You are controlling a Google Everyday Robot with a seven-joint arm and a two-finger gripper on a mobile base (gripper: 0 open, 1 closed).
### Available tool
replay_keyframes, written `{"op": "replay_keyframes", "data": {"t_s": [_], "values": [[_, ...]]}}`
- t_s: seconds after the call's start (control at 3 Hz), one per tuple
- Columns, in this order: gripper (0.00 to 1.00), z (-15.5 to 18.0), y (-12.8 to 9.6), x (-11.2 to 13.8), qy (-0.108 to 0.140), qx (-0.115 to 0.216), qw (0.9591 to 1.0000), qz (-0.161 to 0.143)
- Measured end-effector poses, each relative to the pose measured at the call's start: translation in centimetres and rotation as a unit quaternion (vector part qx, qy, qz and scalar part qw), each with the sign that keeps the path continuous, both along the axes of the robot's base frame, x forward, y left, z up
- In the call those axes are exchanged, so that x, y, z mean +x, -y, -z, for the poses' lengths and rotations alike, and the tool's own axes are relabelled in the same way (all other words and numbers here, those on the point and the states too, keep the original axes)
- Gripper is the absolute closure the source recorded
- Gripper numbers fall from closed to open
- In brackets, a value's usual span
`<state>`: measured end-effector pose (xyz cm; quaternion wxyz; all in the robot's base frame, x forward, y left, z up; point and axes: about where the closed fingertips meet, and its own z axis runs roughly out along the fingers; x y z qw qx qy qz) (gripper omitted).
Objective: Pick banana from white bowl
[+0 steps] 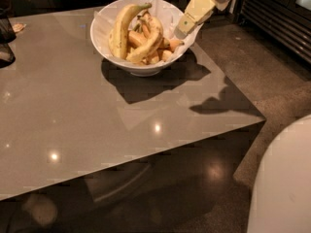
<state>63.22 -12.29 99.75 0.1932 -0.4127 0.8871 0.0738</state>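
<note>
The white bowl [112, 52] stands near the back edge of the grey table [73, 110], lined with crinkled white paper. The banana [149, 41], slim, curved and brown-speckled, lies across the middle of the bowl. A bigger pale-yellow banana [120, 27] with a greenish stem lies to its left. Small orange-yellow fruits [167, 46] lie beside and under them. My gripper [183, 29], pale yellow, reaches in from the upper right. Its tip hangs over the bowl's right rim, just right of the banana, apart from it.
Dark objects [6, 38] stand at the table's far left edge. The table's right edge [233, 86] drops to a speckled floor. A dark slatted grille [279, 23] runs along the upper right. A white rounded robot part [284, 183] fills the lower right corner.
</note>
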Motion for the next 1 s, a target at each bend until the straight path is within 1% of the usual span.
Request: {"op": "replay_keyframes", "data": {"t_s": [0.33, 0.67, 1.0], "values": [[0.00, -0.1, -1.0, 0.5, 0.004, 0.016, 0.9999, -0.004], [0.00, -1.3, -3.8, 0.9, 0.008, 0.021, 0.9995, -0.020], [0.00, -2.5, -7.2, 1.4, 0.012, 0.017, 0.9989, -0.041]]}}
